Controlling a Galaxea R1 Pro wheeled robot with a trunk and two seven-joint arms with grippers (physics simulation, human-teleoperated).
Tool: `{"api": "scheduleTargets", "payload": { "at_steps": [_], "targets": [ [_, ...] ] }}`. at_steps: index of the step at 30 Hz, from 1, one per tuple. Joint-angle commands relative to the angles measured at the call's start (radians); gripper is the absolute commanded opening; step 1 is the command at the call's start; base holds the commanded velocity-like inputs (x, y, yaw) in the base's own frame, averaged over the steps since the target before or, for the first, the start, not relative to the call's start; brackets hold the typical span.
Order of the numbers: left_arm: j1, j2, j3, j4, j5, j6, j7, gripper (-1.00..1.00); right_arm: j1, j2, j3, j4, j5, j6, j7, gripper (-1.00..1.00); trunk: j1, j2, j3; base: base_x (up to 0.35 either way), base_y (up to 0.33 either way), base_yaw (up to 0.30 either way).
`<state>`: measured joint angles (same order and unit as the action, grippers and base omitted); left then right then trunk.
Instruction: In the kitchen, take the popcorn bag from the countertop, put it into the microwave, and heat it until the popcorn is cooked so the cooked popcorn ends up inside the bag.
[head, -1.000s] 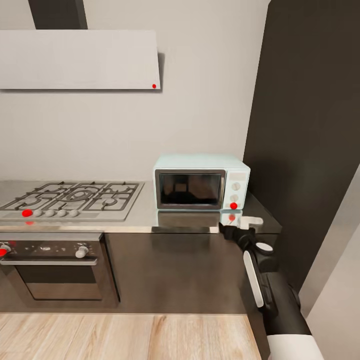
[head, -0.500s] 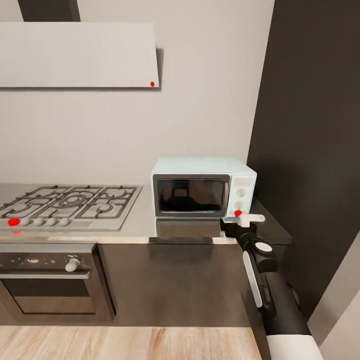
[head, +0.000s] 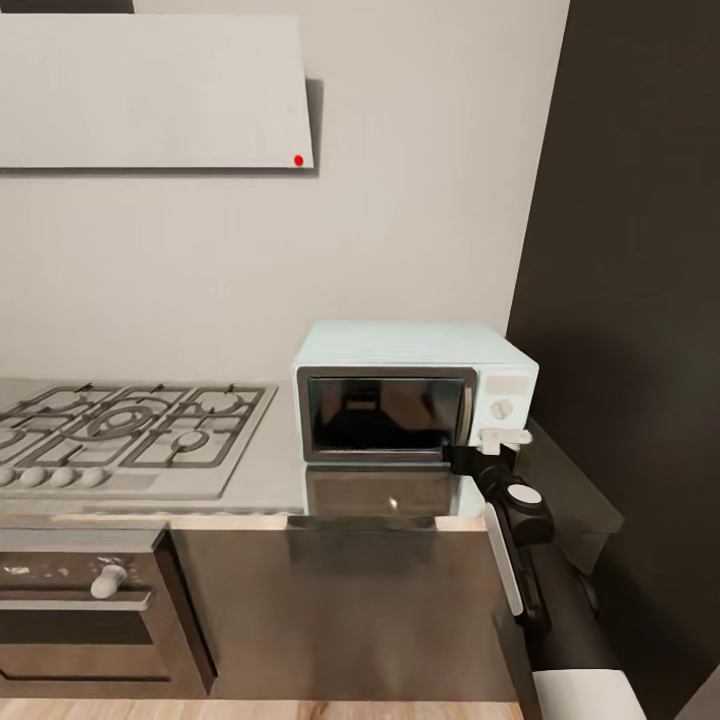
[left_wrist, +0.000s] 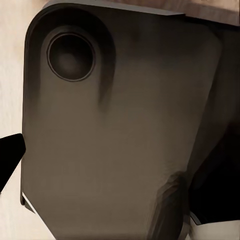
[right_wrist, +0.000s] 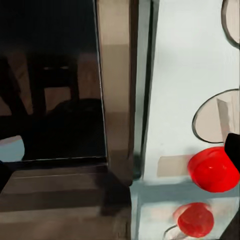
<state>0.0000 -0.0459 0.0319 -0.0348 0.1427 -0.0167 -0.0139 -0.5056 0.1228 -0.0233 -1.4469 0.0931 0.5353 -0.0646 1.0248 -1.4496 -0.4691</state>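
The mint-blue microwave (head: 410, 345) stands on the grey countertop (head: 270, 485) with its dark glass door (head: 385, 412) closed. My right gripper (head: 482, 448) is at the lower right of its control panel, covering the indicator dot in the head view. In the right wrist view the red dot (right_wrist: 212, 169) sits close ahead, beside a round knob (right_wrist: 220, 117), and the gripper (right_wrist: 120, 162) looks open, with dark tips at both edges. The popcorn bag and popcorn are hidden; I make out just dim shapes behind the glass. A black fingertip (left_wrist: 10, 155) of my left gripper lies beside my dark body.
A gas hob (head: 130, 435) lies left of the microwave, with a built-in oven (head: 90, 600) beneath and a pale extractor hood (head: 150, 90) above. A tall dark cabinet (head: 640, 300) walls off the right side, close to my right arm.
The camera has moved closer, so the microwave looks larger. My right gripper has moved forward from the counter's edge to the microwave's control panel, over the red dot.
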Motion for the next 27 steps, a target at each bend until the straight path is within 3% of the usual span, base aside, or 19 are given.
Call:
{"api": "scheduleTargets", "payload": {
  "at_steps": [1, 16, 21, 27],
  "targets": [
    [0.000, 0.000, 0.002, -0.001, 0.007, -0.002, -0.001, 1.00, -0.001, 0.001, 0.000, -0.001, 0.010, 0.006, 0.002, 1.00, 0.000, 0.000, -0.001, 0.062, 0.000, 0.000],
    [0.000, 0.000, 0.003, -0.001, 0.007, -0.002, -0.001, 1.00, -0.001, -0.006, 0.001, 0.002, 0.010, 0.008, 0.002, 1.00, 0.000, 0.000, -0.001, 0.006, 0.052, 0.000],
    [0.000, 0.000, 0.002, -0.001, 0.007, -0.002, -0.001, 1.00, -0.001, -0.006, 0.000, 0.001, 0.064, -0.001, -0.001, 1.00, 0.000, 0.000, -0.001, 0.000, 0.000, 0.000],
    [0.000, 0.000, 0.002, -0.001, 0.007, -0.002, -0.001, 1.00, -0.001, -0.004, 0.000, -0.005, 0.069, -0.005, -0.003, 1.00, 0.000, 0.000, -0.001, 0.000, 0.000, 0.000]
  ]
}}
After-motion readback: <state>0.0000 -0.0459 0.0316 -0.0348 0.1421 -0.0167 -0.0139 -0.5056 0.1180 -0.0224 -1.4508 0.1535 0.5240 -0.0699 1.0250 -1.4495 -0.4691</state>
